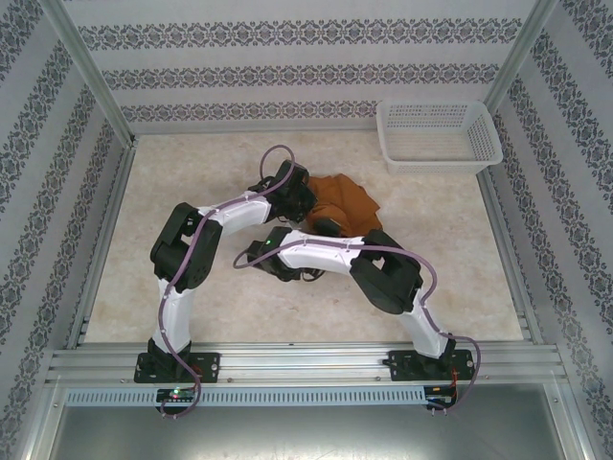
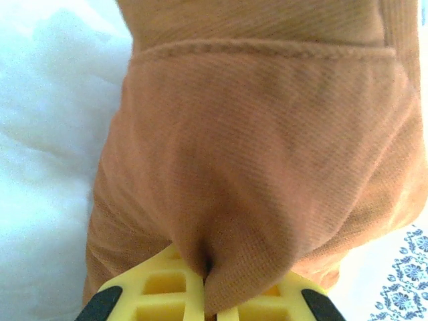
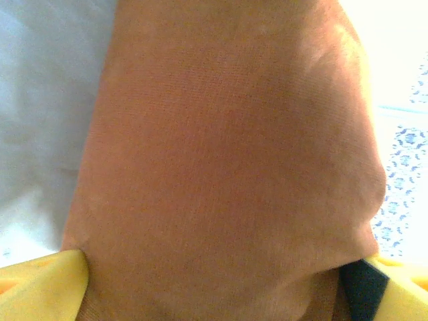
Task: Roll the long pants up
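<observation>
The left gripper (image 2: 208, 284) is clenched on the pants (image 2: 267, 167). Its yellow fingers (image 2: 157, 284) meet on a pinched fold of the rust-brown cloth, which puckers into a crease right at the tips. From that pinch the fabric swells up and away from the gripper, and a stitched seam (image 2: 267, 48) runs across it farther out. Pale table (image 2: 40, 167) shows to the left of the cloth, and a bit of patterned wall (image 2: 409, 267) shows at the lower right.

The right gripper (image 3: 214, 294) is released, with its yellow fingers (image 3: 40, 287) spread wide to either side. The pants bulge into the gap between them and lie against the inner face of the finger on the left. Whether the other finger touches cloth I cannot tell. Beyond the tips the fabric rises as a broad, smooth mound.

From above, the pants lie as a bunched heap on the middle of the table, toward its far side. The left arm (image 1: 230, 211) reaches in from the left, its wrist at the heap's left edge. The right arm (image 1: 321, 251) has its forearm stretched across the near side of the heap. A white basket (image 1: 436, 144) stands at the far right corner, apart from the pants.
</observation>
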